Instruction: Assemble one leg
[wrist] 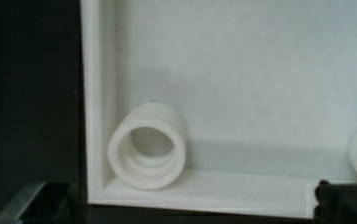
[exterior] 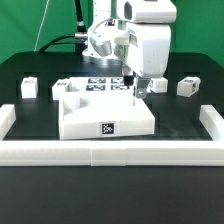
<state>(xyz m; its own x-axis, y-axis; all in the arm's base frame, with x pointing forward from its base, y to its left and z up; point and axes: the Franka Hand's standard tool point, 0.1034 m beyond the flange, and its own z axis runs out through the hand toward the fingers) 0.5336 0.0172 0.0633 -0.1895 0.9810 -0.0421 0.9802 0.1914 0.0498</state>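
Leg (exterior: pixel 158 85): small white block with a dark tag face, lying on the black table (exterior: pixel 30 120) just off the panel's far corner on the exterior view's right, untouched by the gripper. Second leg (exterior: pixel 186 87): same kind, farther out from the panel on that side, apart from the first. Third leg (exterior: pixel 29 88): same kind, well clear of the panel on the exterior view's left. A further white block (exterior: pixel 64 88) sits at the panel's far left corner, too small to tell whether it touches the panel. Panel (exterior: pixel 85 118): large flat white square with raised rim, central on the table, one tag on its near edge; the wrist view shows its inner floor (wrist: pixel 246 90), one rim corner, and a round socket (wrist: pixel 152 146) close to that corner. Gripper (exterior: pixel 133 90): above the panel's far right part, pointing down; jaws spread wide, nothing between them, dark fingertips (wrist: pixel 22 202) on either side of the panel's rim corner. Marker board (exterior: pixel 100 85): flat, behind the panel. White fence (exterior: pixel 110 152): runs across the table in front of the panel and up both sides.
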